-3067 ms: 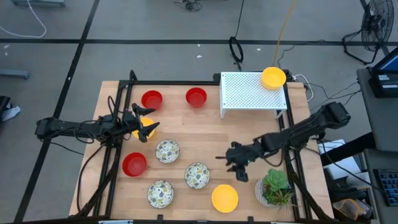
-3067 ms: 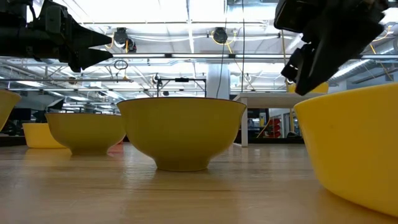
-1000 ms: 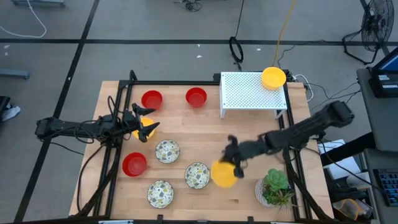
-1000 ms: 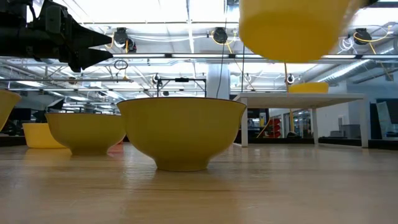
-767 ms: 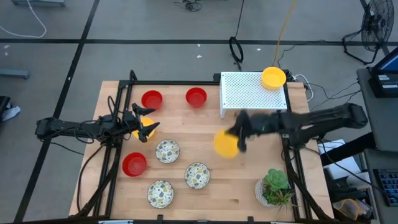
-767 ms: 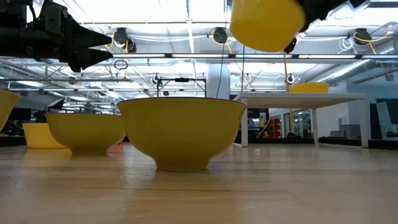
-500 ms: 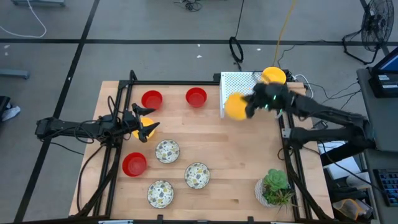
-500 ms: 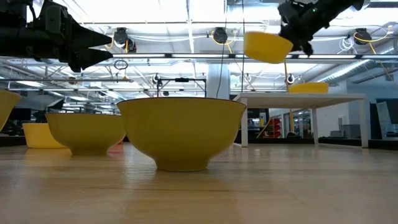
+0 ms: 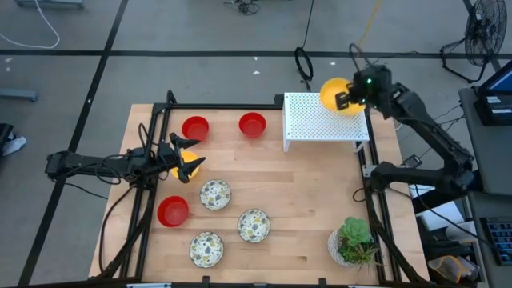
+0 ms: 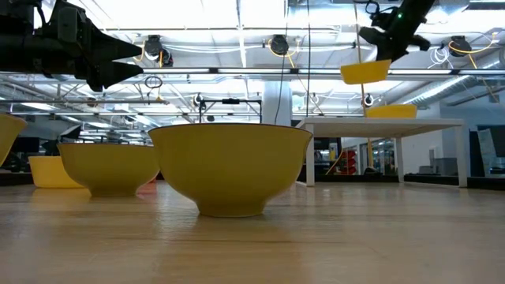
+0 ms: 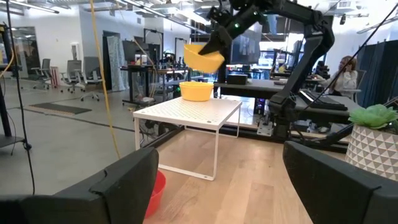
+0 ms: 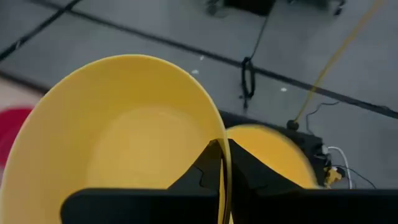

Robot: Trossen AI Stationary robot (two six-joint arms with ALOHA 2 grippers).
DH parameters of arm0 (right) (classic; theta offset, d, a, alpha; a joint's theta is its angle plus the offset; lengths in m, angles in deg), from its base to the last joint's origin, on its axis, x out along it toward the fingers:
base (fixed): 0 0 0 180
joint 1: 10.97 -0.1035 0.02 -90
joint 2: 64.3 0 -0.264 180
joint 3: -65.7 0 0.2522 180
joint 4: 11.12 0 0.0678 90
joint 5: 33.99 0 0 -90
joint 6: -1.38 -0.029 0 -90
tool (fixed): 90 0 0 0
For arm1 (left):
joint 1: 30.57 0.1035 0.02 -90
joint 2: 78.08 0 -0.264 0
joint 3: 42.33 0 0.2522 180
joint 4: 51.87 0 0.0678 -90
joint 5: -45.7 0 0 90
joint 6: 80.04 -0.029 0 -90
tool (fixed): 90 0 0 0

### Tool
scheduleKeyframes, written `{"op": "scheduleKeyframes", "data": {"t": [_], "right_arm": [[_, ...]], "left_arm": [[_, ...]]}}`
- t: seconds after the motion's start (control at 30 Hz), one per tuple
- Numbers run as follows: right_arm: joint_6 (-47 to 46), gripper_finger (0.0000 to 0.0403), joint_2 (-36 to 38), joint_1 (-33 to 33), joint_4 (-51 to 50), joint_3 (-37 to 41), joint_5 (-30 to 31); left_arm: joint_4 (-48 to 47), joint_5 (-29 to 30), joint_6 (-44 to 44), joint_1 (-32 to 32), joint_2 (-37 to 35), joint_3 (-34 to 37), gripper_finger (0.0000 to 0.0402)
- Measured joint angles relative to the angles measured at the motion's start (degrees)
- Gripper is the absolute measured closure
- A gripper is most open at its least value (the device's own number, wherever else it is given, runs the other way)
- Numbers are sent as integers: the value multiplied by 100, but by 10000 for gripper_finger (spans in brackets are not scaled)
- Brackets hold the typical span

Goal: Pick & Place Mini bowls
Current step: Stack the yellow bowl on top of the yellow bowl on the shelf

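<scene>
Fingers of the right gripper (image 9: 350, 94) clamp the rim of a yellow mini bowl (image 9: 332, 94), held empty in the air above the white rack (image 9: 324, 120), over a second yellow bowl (image 11: 196, 91) on it. Left gripper (image 9: 186, 158) hovers spread above the surface (image 9: 304, 192).

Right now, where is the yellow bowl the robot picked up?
In the high view, the yellow bowl is held up by the right gripper over the far corner of the white rack.

Yellow mini bowl (image 9: 333, 95) hangs above eight others.
</scene>
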Motion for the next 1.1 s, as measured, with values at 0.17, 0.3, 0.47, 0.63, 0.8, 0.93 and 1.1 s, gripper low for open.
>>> {"op": "scheduleKeyframes", "data": {"t": [0.17,0.3,0.47,0.63,0.8,0.93,1.1], "right_arm": [[-69,401,-38,431,48,-119,-13],[-130,401,-103,382,61,-119,139],[-524,401,-300,285,-68,-97,326],[-623,401,-531,225,-43,-14,723],[-627,401,-852,108,-82,-12,1783],[-641,401,-1079,27,-196,-12,2240],[-771,401,-1206,22,-195,-12,2529]], "left_arm": [[-1,1,0,1,-1,0,53],[-1,0,-1,0,0,-1,53],[1,2,1,0,-1,-1,53],[1,2,-1,0,0,1,53],[2,0,0,1,-1,-1,53],[-1,0,1,0,0,0,53],[1,0,1,1,0,-1,53]]}}
